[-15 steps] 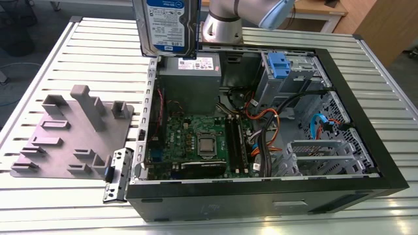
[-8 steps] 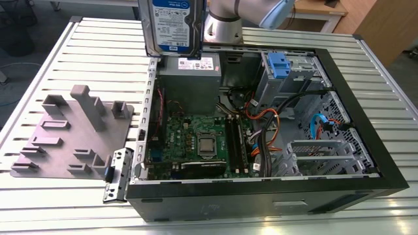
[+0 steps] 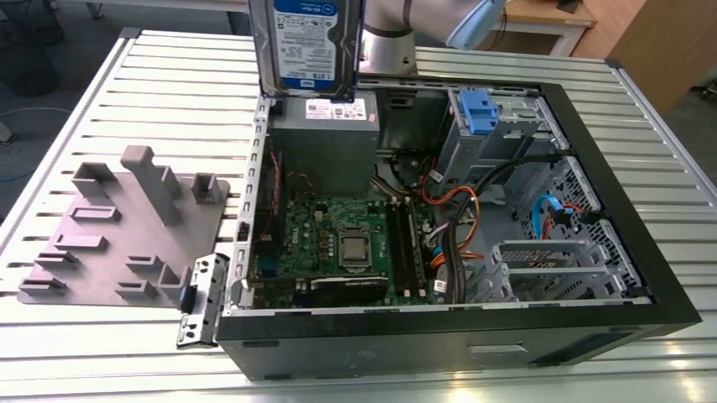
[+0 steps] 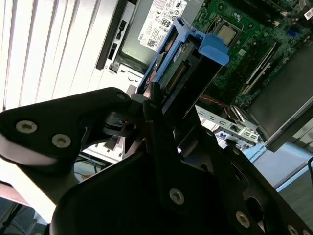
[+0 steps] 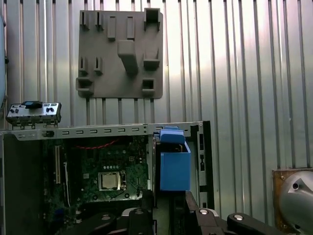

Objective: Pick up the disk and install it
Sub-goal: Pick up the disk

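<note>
You have an open computer case lying on the slatted desk, its green motherboard and grey power-supply box exposed; a grey fixture plate sits beside it, on the exterior view's left.

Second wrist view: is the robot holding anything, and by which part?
Yes, the disk. The gripper clamps the end nearest the wrist between its fingers; the disk hangs upright above the open computer case.

Blue-railed disk, motherboard, grey fixture plate
</note>
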`<state>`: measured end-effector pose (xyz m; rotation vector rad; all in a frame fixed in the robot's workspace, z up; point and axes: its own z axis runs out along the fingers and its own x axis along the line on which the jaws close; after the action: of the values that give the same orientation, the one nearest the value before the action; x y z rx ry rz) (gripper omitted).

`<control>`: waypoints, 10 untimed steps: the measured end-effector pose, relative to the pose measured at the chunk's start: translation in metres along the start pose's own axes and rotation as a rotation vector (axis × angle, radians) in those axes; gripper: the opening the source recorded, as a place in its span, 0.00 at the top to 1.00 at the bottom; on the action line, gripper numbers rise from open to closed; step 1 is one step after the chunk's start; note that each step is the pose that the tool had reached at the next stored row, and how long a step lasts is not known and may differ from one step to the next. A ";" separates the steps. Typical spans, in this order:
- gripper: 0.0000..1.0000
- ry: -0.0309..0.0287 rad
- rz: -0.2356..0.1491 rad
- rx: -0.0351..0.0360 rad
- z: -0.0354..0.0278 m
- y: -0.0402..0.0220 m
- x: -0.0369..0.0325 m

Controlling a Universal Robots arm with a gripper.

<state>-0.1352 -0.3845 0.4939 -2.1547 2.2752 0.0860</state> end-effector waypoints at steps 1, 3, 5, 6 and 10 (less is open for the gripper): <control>0.65 0.0001 0.000 0.0000 -0.0001 -0.0014 -0.0001; 0.65 -0.0001 0.000 0.0001 -0.0001 -0.0045 -0.0002; 0.65 0.0000 0.000 0.0000 -0.0003 -0.0081 -0.0005; 0.65 0.0000 0.000 0.0000 -0.0003 -0.0099 -0.0006; 0.65 0.0000 0.000 0.0000 -0.0006 -0.0183 -0.0010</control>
<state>-0.1169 -0.3844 0.4938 -2.1546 2.2752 0.0860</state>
